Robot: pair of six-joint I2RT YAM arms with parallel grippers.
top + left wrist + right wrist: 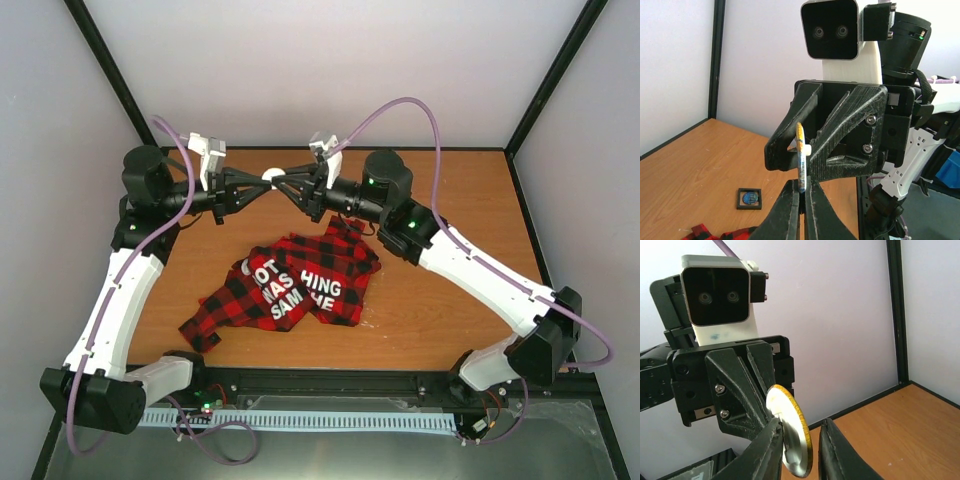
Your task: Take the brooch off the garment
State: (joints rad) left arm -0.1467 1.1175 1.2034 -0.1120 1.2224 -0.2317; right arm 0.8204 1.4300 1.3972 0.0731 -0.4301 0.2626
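Observation:
The red-and-black checked garment (300,280) with white letters lies crumpled mid-table; a corner of it shows in the left wrist view (702,232). The brooch (272,177), a round disc with a yellow rim and white back, is off the garment and held in the air at the back of the table. My left gripper (262,184) is shut on its lower edge (801,155). My right gripper (287,184) faces it tip to tip. Its jaws straddle the disc (792,440), one finger against the white back, the other finger (832,450) apart from the front.
A small black square frame holding a blue disc (749,198) lies on the wooden table (440,290) beyond the garment. Black enclosure posts (545,85) and white walls ring the table. A ribbed white rail (320,420) runs along the near edge.

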